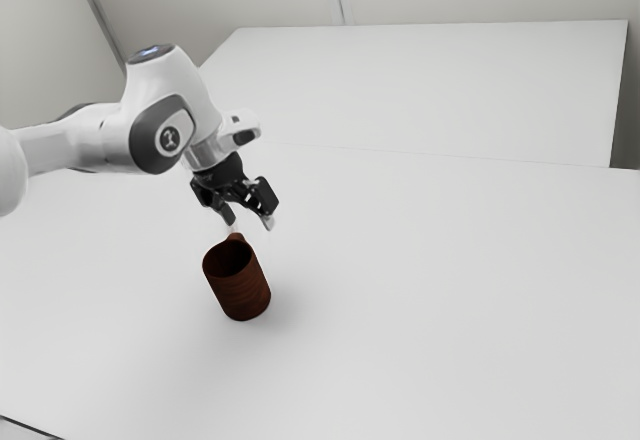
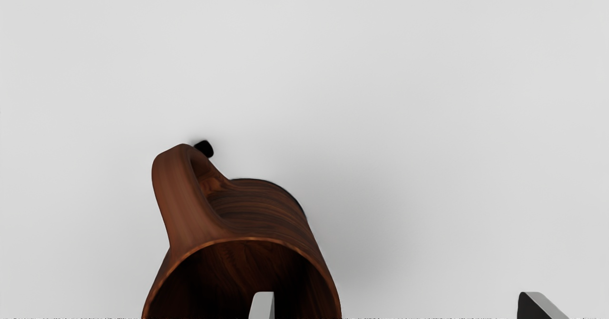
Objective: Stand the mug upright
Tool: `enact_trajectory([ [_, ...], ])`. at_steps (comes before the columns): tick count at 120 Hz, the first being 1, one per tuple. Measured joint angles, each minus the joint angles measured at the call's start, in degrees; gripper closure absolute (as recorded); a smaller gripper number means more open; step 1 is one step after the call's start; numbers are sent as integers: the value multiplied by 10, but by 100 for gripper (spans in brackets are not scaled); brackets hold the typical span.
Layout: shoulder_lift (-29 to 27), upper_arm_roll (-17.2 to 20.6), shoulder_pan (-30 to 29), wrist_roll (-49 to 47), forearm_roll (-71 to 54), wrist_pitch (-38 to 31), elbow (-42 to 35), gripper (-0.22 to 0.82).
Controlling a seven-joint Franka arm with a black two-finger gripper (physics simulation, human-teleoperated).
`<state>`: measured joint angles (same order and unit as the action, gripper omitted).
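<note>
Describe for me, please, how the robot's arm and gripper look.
The arm is glossy white with smooth, rounded segments. A dark grey joint cover bears a pale round marking, and a dark cap on top has a bluish patch. The gripper is black and angular, its two fingers ending in light grey tips.

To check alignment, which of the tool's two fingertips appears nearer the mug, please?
The exterior view's left fingertip, near the mug's handle; the right one sits farther.

Here's the arm (image 1: pixel 165 125), reaching in from the exterior view's left, bending downward, and the gripper (image 1: pixel 249 222) points down, fingers (image 2: pixel 262 305) spread wide apart!
</note>
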<state>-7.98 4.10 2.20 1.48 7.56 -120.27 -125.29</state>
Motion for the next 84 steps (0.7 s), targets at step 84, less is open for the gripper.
enact_trajectory([
  [84, 74, 8, 1, 2, -27, 268, 297, 3],
])
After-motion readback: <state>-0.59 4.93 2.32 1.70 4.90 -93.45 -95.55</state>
